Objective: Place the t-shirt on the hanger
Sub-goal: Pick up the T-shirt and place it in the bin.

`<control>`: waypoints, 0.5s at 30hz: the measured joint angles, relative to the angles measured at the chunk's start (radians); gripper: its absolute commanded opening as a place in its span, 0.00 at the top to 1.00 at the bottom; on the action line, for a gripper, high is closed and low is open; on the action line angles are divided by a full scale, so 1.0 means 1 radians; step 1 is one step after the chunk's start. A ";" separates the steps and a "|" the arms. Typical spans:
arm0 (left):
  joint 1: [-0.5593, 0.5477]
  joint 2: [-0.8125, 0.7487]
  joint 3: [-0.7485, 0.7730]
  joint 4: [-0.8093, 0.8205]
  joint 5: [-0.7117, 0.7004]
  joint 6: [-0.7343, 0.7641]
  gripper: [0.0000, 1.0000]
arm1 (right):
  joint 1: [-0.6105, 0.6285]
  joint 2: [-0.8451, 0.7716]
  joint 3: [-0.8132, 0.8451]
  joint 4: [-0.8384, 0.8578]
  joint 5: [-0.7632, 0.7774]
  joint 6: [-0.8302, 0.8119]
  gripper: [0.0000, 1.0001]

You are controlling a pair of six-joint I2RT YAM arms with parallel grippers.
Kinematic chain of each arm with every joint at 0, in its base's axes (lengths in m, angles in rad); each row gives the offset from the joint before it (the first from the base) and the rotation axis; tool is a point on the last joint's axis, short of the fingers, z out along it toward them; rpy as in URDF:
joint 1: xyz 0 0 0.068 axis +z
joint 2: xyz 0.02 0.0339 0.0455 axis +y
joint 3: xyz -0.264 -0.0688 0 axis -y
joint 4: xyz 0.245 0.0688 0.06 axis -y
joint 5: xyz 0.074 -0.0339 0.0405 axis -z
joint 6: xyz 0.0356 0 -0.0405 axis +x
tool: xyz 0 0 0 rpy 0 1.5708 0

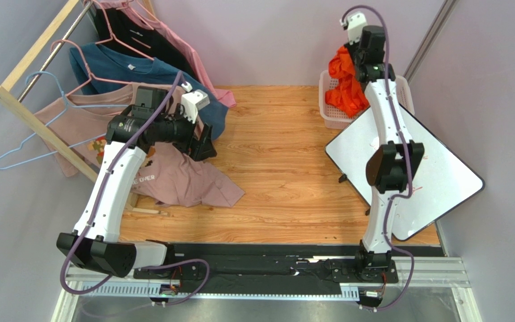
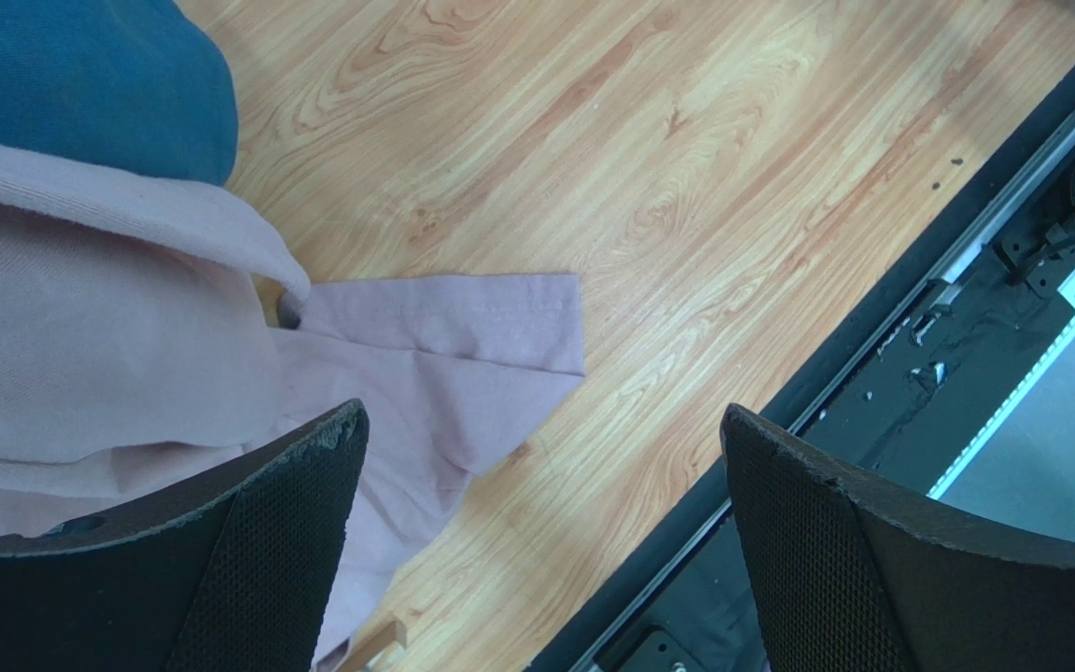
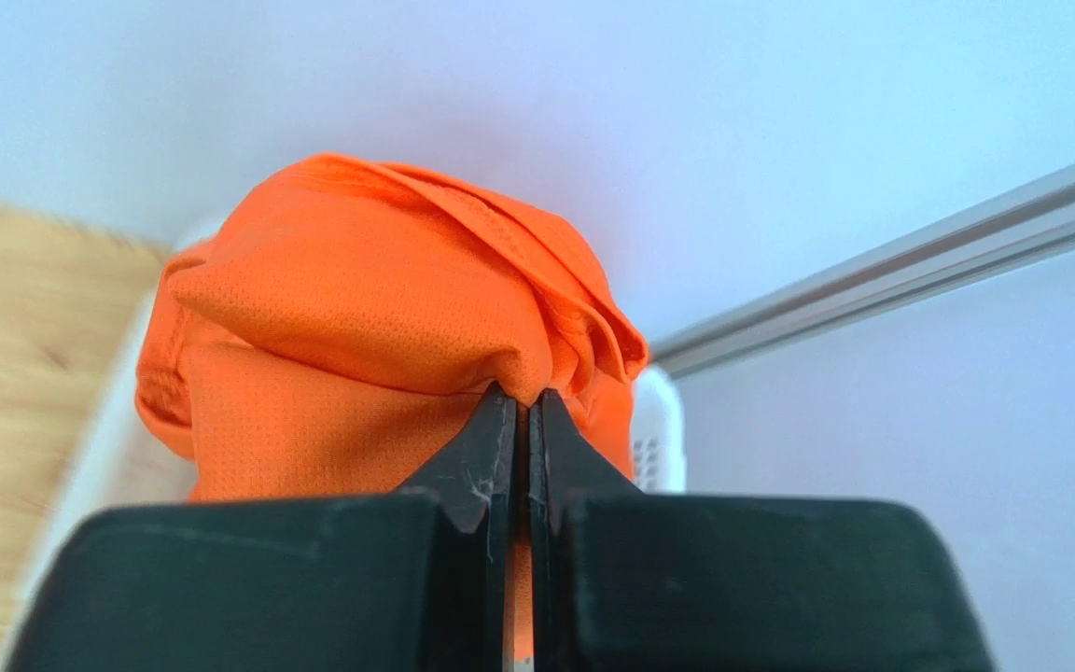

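The bright orange t-shirt (image 1: 342,84) is bunched up in a white basket (image 1: 331,119) at the far right of the table. My right gripper (image 1: 359,62) is lifting the t-shirt out of it. In the right wrist view this gripper (image 3: 529,399) is shut on a fold of the t-shirt (image 3: 361,308), and the cloth bulges above the fingertips. The light-blue wire hanger (image 1: 25,144) hangs from the wooden rack at the far left. My left gripper (image 1: 203,142) hovers above the table, left of centre. Its jaws (image 2: 543,416) stand wide open with nothing between them.
A wooden rack (image 1: 28,64) at the left carries a dusty-pink shirt (image 1: 179,178), a dark teal shirt (image 1: 146,70) and pink wire hangers (image 1: 106,70). The pink shirt's hem (image 2: 431,350) spreads over the wooden tabletop (image 1: 280,154). A white board (image 1: 428,174) lies at the right.
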 measured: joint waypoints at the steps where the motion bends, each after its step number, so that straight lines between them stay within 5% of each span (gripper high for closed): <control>1: 0.000 -0.004 0.000 0.001 0.000 -0.002 0.01 | 0.003 -0.042 0.000 0.002 -0.017 0.014 1.00; 8: 0.000 -0.050 0.000 0.007 0.004 -0.023 0.01 | 0.082 -0.322 0.000 -0.011 -0.191 0.107 1.00; 15: 0.000 -0.112 0.000 0.033 0.018 -0.045 0.01 | 0.296 -0.563 0.000 -0.011 -0.357 0.147 1.00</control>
